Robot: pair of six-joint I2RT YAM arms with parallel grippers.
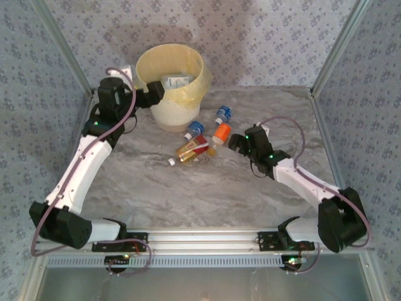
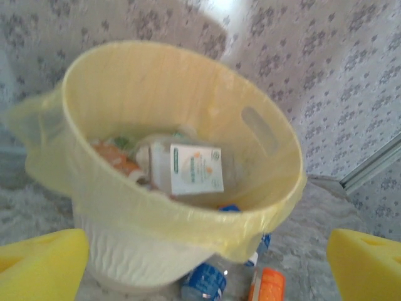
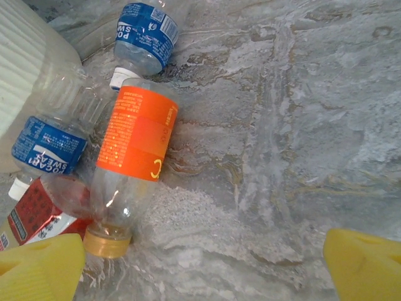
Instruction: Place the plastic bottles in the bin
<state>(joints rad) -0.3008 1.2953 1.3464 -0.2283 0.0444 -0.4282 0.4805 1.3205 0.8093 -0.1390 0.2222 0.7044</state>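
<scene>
Several small clear plastic bottles (image 1: 191, 149) lie at five o'clock of the round cream-yellow bin (image 1: 188, 94); left gripper (image 1: 152, 94) gapes empty above it; open right gripper (image 1: 237, 142) should next close round the orange-labelled bottle (image 1: 220, 132)

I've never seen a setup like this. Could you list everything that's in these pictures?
bin: one, cream-yellow with a yellowish bag liner, at the back of the table, a little left of centre.
bottles in the bin: several, exact count unclear; one has a white label, one is orange; lying at the bottom.
blue-labelled bottles: two, clear, lying on the table beside the bin.
orange-labelled bottle: one, clear with a gold cap, lying next to the blue ones.
red-labelled bottle: at least one, lying by the orange one's cap end.
table: one, grey marbled.
walls: blue-grey, patterned, around the table.
left tool: one, open, at the bin's rim.
right tool: one, open, just right of the loose bottles.
</scene>
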